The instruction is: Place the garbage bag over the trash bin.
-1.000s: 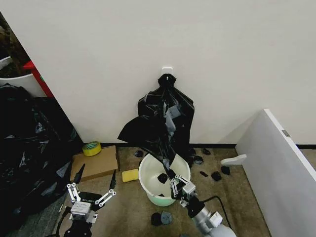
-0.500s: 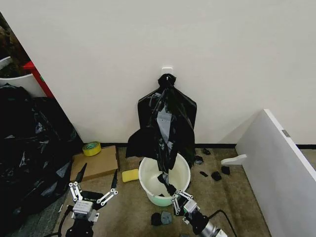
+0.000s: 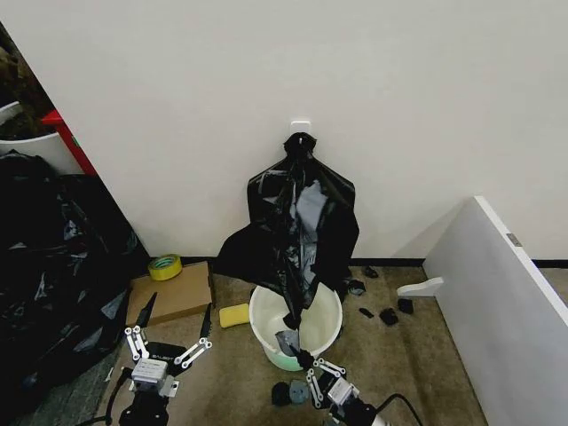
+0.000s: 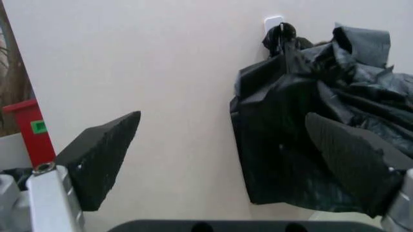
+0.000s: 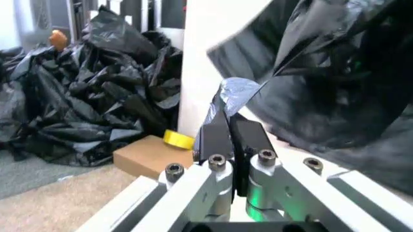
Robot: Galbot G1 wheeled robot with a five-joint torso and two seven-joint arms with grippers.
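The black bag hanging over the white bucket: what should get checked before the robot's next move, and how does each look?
1. Right gripper shut on the bag: ok; the right wrist view shows its fingers closed on plastic.
2. Bag top on the wall hook: ok.
3. Bag's lower end held above the bin: ok.
4. Bag mouth spread over the bin rim: not ok, it hangs bunched.
5. Left gripper open and ready, held up to the left of the bin: ok.
6. Bin upright: ok.
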